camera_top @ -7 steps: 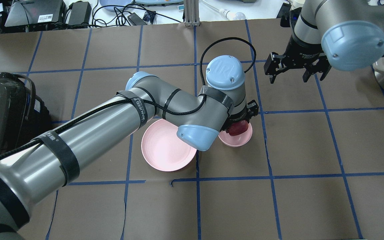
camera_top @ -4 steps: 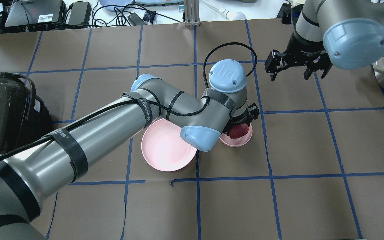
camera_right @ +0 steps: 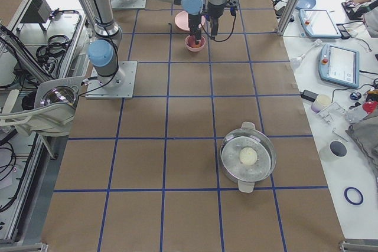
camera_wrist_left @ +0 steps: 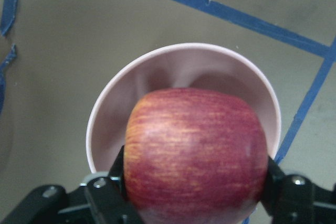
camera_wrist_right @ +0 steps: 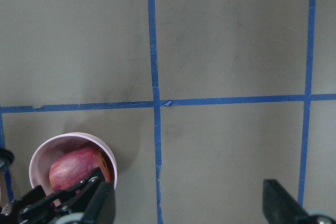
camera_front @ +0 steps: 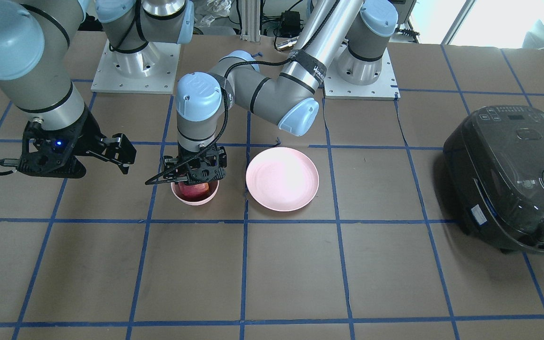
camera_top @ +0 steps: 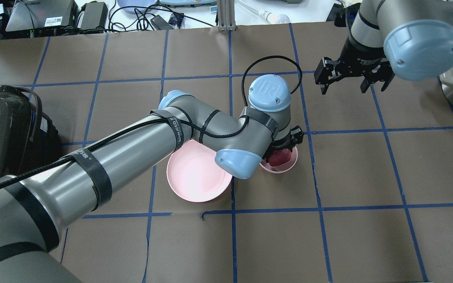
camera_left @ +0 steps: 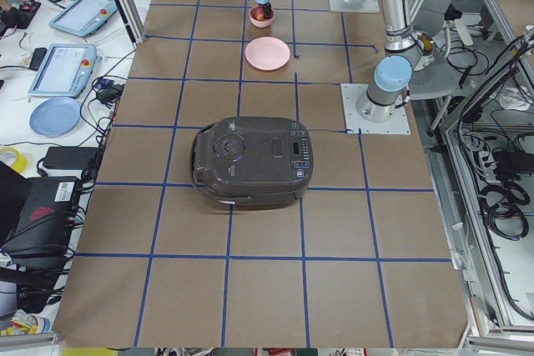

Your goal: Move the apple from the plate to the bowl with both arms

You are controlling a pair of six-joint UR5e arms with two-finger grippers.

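Note:
My left gripper (camera_front: 195,179) is opening around the dark red, streaky apple (camera_wrist_left: 194,150) and letting it go in the small pink bowl (camera_wrist_left: 157,72). In the front view the apple (camera_front: 191,190) sits low inside the bowl (camera_front: 195,199). The wide pink plate (camera_top: 195,177) lies empty just beside the bowl, partly under my left arm. My right gripper (camera_top: 351,80) is open and empty, hovering above the table farther back and to the right of the bowl. The right wrist view shows the bowl (camera_wrist_right: 47,148) with the apple at its lower left.
A black rice cooker (camera_top: 2,129) stands at the table's left side. A metal pot (camera_right: 248,156) holding a pale round item sits at the far right. Blue tape lines grid the brown table.
My left arm has lowered the apple into the bowl. My right gripper has stayed almost still, still open.

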